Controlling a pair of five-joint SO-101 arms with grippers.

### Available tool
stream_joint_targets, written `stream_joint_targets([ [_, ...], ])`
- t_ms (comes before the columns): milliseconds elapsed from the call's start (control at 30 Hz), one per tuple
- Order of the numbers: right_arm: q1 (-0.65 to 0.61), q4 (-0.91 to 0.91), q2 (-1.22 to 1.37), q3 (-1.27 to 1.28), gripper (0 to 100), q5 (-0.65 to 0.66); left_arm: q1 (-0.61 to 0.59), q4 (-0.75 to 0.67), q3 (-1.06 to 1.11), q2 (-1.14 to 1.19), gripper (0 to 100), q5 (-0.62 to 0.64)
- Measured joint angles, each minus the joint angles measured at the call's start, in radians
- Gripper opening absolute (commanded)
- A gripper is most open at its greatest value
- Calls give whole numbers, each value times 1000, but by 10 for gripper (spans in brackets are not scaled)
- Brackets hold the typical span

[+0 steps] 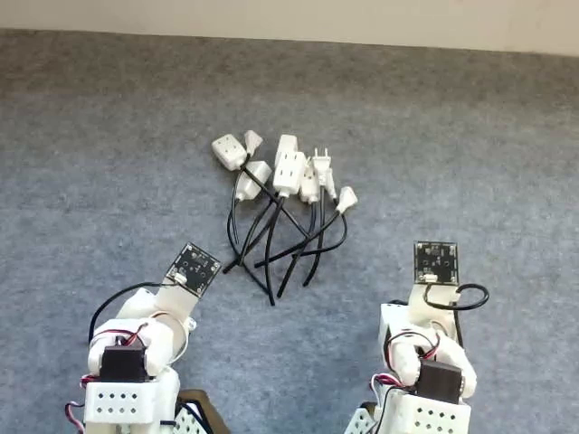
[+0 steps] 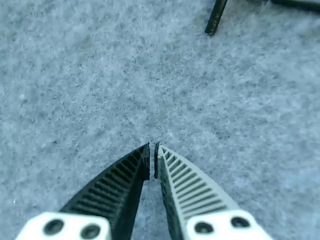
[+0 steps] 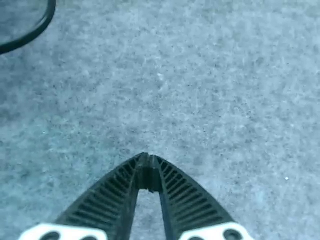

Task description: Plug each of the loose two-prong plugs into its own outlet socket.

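The left arm (image 1: 145, 348) and right arm (image 1: 425, 362) sit folded back, each wrist angled down at the grey felt (image 1: 99, 163). The left claw (image 2: 153, 150) is clenched on nothing, its tips all but meeting just above the felt. The right claw (image 3: 148, 161) is clenched too, tips pressed together and empty. The white outlet sockets (image 1: 289, 172) and loose two-prong plugs (image 1: 346, 200) lie tangled with their black cords (image 1: 271, 240) ahead of both claws and between them, well apart from either. One cord end (image 2: 216, 17) lies ahead of the left claw.
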Motion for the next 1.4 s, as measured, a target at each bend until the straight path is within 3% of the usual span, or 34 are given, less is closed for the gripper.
stream_joint_targets([
  [567,0,0,0,0,6,0,26,0,0,0,47,0],
  [800,0,-5,0,0,9,3,26,-117,-2,0,46,0],
  [967,0,-31,0,0,9,203,-18,-80,-60,2,49,0],
  [1100,-5,-86,0,0,9,364,-81,-80,-199,3,49,0],
  [1400,-5,-173,0,0,9,339,-95,107,-644,123,49,0],
])
